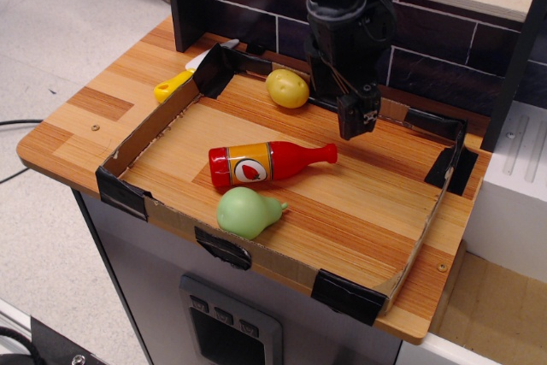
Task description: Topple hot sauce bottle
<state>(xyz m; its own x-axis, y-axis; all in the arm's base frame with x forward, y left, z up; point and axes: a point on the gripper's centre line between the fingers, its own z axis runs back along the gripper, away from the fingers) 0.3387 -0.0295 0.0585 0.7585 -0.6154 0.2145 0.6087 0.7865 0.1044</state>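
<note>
The hot sauce bottle (269, 162) is glossy red with an orange label and a white-and-red oval. It lies on its side in the middle of the cardboard tray (145, 132), cap pointing right. My gripper (356, 121) hangs above and to the right of the cap, clear of the bottle. Its fingers look closed together and hold nothing.
A green pear (246, 212) lies just in front of the bottle by the tray's front wall. A yellow round fruit (287, 88) sits at the tray's back. A yellow-handled tool (175, 85) lies outside the tray at the left. A dark brick wall stands behind.
</note>
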